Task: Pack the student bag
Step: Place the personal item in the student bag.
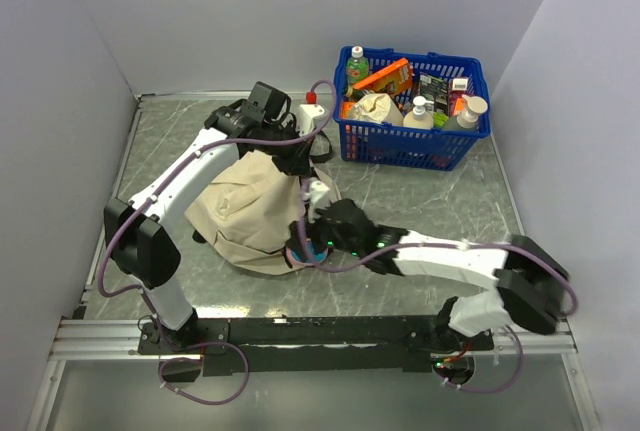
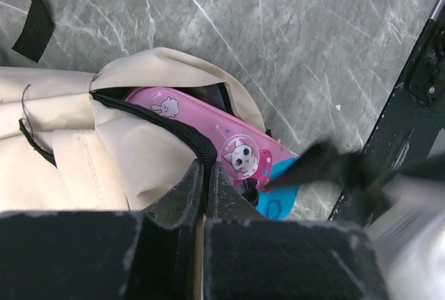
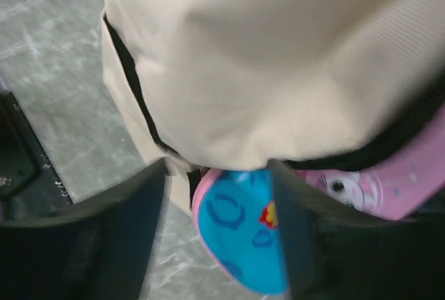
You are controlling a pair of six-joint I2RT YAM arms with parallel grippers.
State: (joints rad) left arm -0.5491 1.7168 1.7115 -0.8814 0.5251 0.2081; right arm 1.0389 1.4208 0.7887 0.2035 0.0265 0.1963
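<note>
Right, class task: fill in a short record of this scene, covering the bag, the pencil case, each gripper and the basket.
student bag: beige, lying on the table, zip opening apart
pencil case: pink, partly inside the opening, blue end sticking out
left gripper: shut on the bag's zip edge
right gripper: open, fingers either side of the case's blue end
basket: blue, far right of the table, holding bottles and packets

grey marbled table [image 1: 420, 201], student bag [image 1: 250, 211] lying on it, blue basket [image 1: 412, 146] at far right
</note>
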